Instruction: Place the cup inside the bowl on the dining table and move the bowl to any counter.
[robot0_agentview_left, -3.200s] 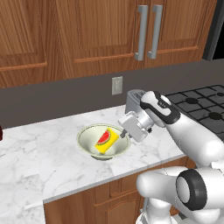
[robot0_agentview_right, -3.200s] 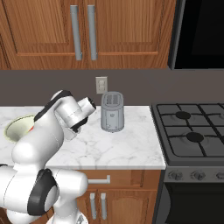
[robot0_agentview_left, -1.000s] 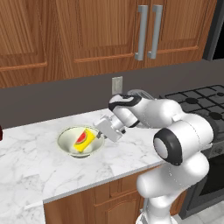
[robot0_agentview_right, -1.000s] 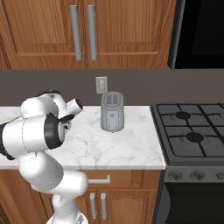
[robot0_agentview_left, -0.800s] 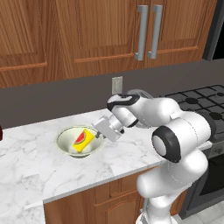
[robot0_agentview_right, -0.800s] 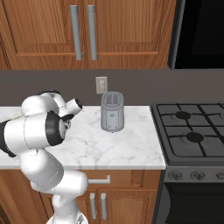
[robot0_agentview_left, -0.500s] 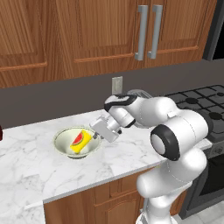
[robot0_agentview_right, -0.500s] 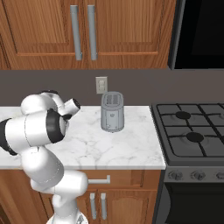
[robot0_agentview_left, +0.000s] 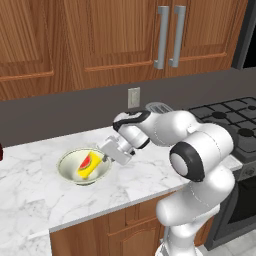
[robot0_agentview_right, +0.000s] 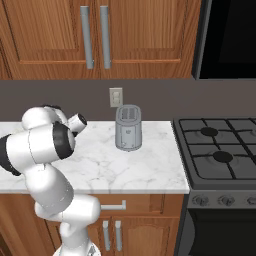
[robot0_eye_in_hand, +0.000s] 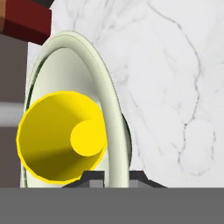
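The gripper (robot0_agentview_left: 106, 156) is clamped on the near rim of the bowl (robot0_agentview_left: 70, 171), one finger inside, one outside. The cup (robot0_agentview_left: 89, 166) lies tilted inside the bowl, just beyond the jaws. The bowl appears to rest on the counter (robot0_agentview_left: 145, 175).

The robot arm (robot0_agentview_left: 200, 165) is glossy white, built of rounded, bulging segments joined by dark grey to black rings at the joints. Its wrist narrows to a light grey boxy hand, which ends in two small dark finger tips (robot0_eye_in_hand: 91, 176).
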